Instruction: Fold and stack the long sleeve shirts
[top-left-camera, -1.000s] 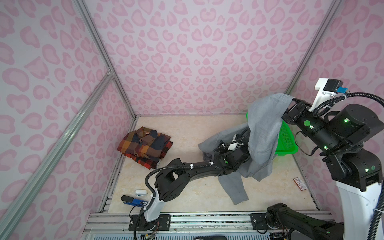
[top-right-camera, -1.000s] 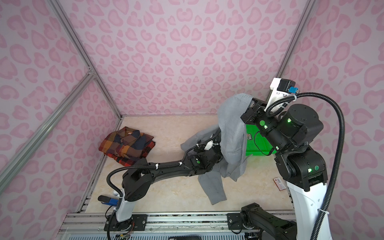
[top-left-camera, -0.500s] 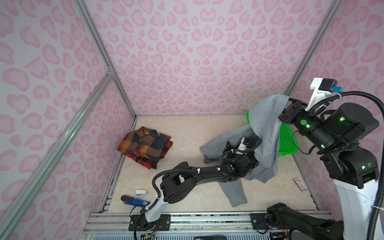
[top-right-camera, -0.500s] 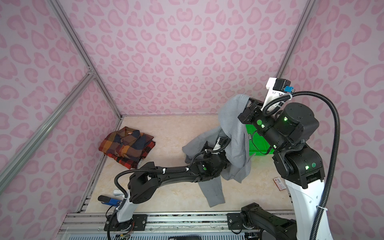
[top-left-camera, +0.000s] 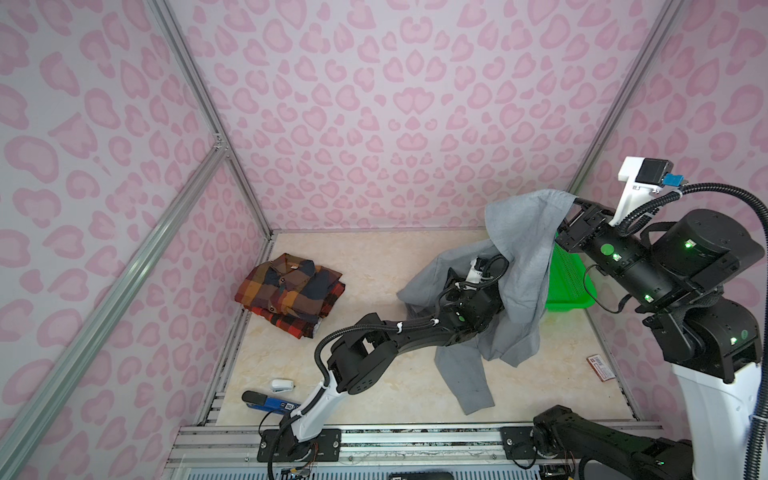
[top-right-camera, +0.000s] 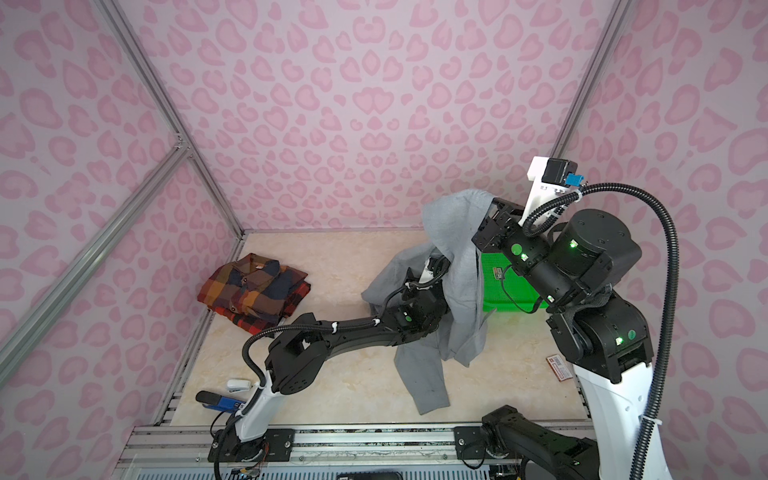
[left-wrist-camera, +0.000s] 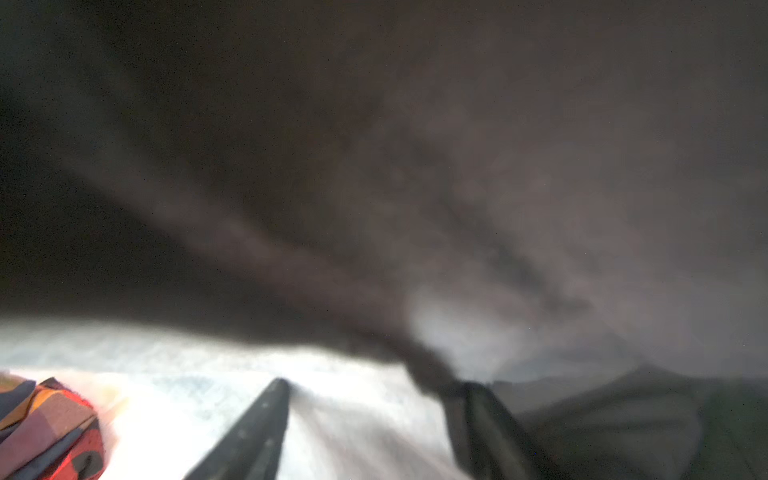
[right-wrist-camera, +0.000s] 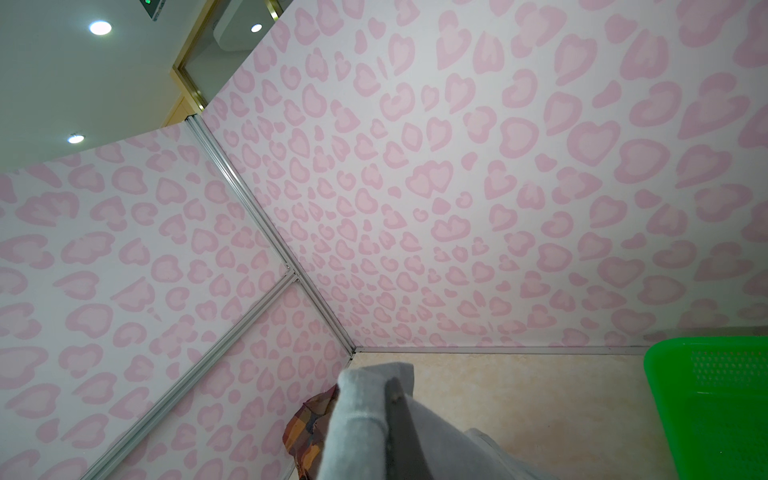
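Pink heart-patterned walls on three sides, pale marbled tabletop below. Counted there: two shirts, one green basket, two grippers. Folded near the left wall: plaid shirt, well apart from both grippers. Held high at the right: gray shirt, pinched at its top edge by the closed right gripper, hanging down in front of the green basket, one long end lying on the tabletop. Tucked under this hanging cloth: left gripper, jaws apart, gray cloth touching one finger, brightly lit cloth visible between the two fingers.
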